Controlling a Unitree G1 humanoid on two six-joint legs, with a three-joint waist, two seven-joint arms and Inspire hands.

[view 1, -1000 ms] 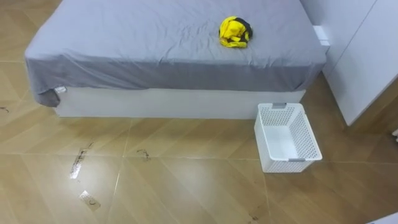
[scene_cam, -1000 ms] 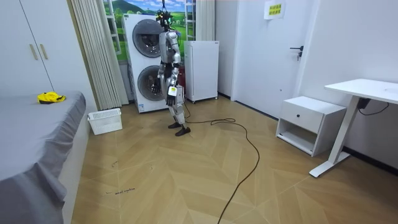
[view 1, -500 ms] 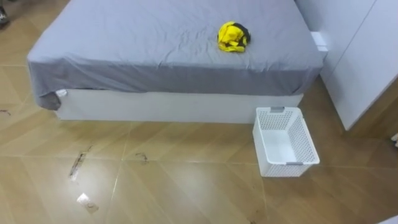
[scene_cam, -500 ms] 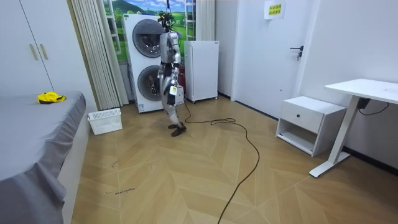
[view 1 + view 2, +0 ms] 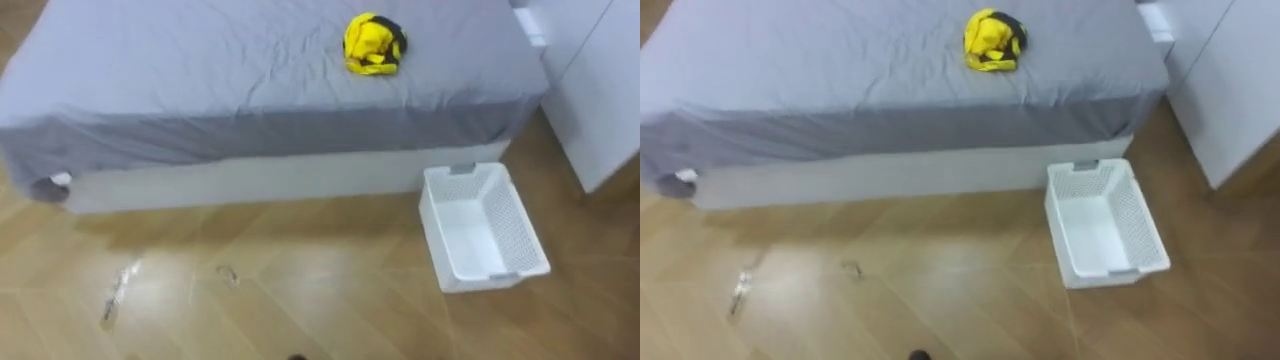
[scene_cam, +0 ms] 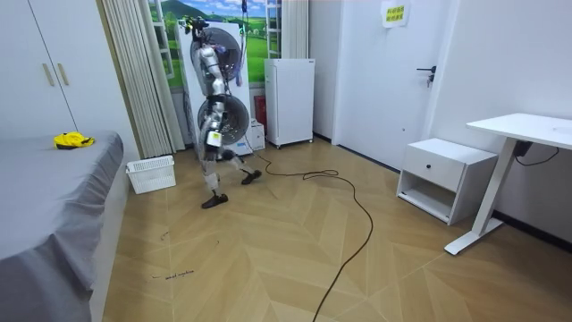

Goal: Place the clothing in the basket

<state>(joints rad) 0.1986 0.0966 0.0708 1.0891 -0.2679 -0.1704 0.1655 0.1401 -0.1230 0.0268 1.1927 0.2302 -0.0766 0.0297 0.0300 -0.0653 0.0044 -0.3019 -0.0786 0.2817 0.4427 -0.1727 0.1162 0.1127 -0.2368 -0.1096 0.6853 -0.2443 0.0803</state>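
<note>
A yellow and black bundle of clothes [image 5: 373, 43] lies on the grey bed [image 5: 200, 90], near its far right corner. The white slatted basket [image 5: 522, 228] stands empty on the wooden floor, just off the bed's right corner. In the room view I am in mid-stride in front of the stacked washing machines [image 6: 223, 54]. I face the room view's left, towards the basket [image 6: 150, 174] and the clothes [image 6: 72, 139]. My left hand [image 6: 213, 140] hangs at my side, well away from both.
A white wardrobe [image 5: 600, 90] stands right of the bed, close to the basket. Behind me are a small fridge [image 6: 290, 98], a dark cable [image 6: 349, 206] on the floor, a nightstand [image 6: 442, 179] and a desk [image 6: 527, 134]. Scuff marks [image 5: 112, 305] dot the floor.
I have walked from the washing machines towards the bed and basket, so the eye view has shifted and both look nearer. The clothes and basket have not moved.
</note>
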